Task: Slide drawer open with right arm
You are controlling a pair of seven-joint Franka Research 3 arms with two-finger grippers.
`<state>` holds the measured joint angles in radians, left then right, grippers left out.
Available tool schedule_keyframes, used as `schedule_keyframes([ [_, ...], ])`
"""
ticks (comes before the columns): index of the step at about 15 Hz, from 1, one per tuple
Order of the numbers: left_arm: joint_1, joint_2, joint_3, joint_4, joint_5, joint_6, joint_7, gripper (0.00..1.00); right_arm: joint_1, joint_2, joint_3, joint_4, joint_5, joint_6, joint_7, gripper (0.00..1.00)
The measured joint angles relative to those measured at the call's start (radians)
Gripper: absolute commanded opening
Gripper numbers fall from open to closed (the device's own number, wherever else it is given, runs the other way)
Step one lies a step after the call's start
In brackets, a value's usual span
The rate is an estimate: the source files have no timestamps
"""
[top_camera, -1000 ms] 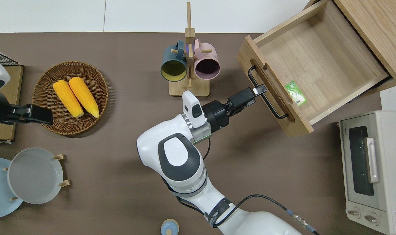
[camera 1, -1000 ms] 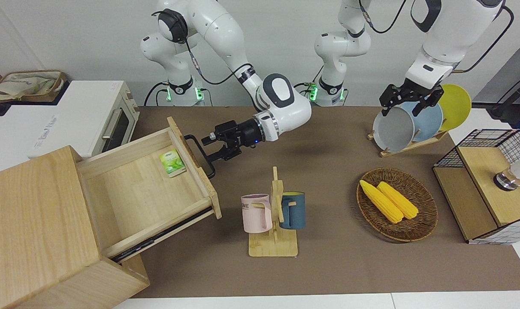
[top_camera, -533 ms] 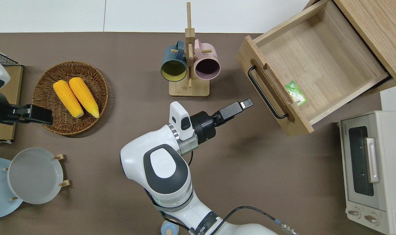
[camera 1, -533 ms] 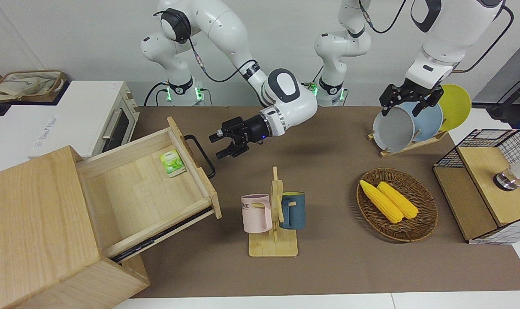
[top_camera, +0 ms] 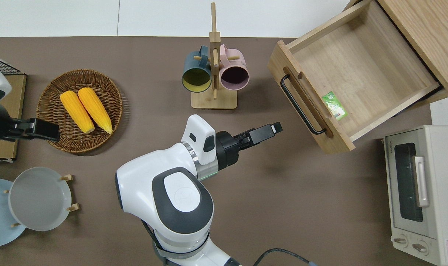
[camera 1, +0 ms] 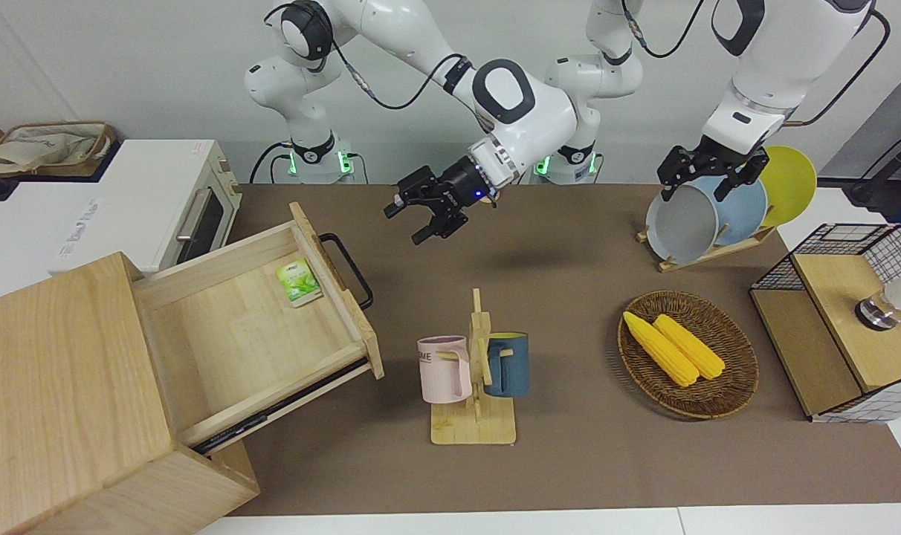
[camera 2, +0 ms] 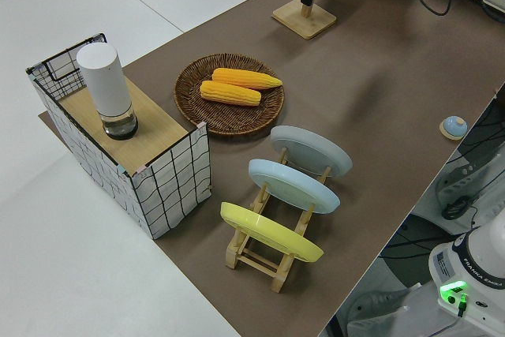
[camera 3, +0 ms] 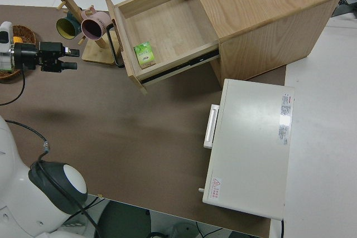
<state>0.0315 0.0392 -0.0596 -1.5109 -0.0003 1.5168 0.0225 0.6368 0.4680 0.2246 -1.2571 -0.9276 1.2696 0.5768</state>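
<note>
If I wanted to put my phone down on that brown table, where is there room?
Bare mat lies between the toaster oven and the plate rack, and inside the open drawer apart from a green packet. It is crowded around the corn basket and mug stand.

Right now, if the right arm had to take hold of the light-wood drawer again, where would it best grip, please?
Probably the black metal bar handle on the light-wood drawer front. The bar stands off the wood, leaving a gap for one finger. Come from the table side facing the front, where the open right pincer hangs, with fingers straddling the bar near its middle.
</note>
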Motion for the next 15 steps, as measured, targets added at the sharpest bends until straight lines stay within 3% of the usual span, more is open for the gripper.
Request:
schedule_keyframes([
  [3, 0.000, 0.000, 0.000, 0.000, 0.000, 0.000, 0.000, 0.99, -0.071, -0.061, -0.001, 0.024, 0.198, 0.064, 0.001, 0.981],
  [8, 0.000, 0.000, 0.000, 0.000, 0.000, 0.000, 0.000, 0.99, -0.262, -0.173, -0.007, 0.029, 0.518, 0.163, -0.006, 0.981],
  [12, 0.000, 0.000, 0.000, 0.000, 0.000, 0.000, 0.000, 0.99, -0.383, -0.196, -0.009, 0.028, 0.694, 0.232, -0.061, 0.981],
  [15, 0.000, 0.000, 0.000, 0.000, 0.000, 0.000, 0.000, 0.99, -0.454, -0.198, -0.010, 0.028, 0.758, 0.252, -0.149, 0.981],
])
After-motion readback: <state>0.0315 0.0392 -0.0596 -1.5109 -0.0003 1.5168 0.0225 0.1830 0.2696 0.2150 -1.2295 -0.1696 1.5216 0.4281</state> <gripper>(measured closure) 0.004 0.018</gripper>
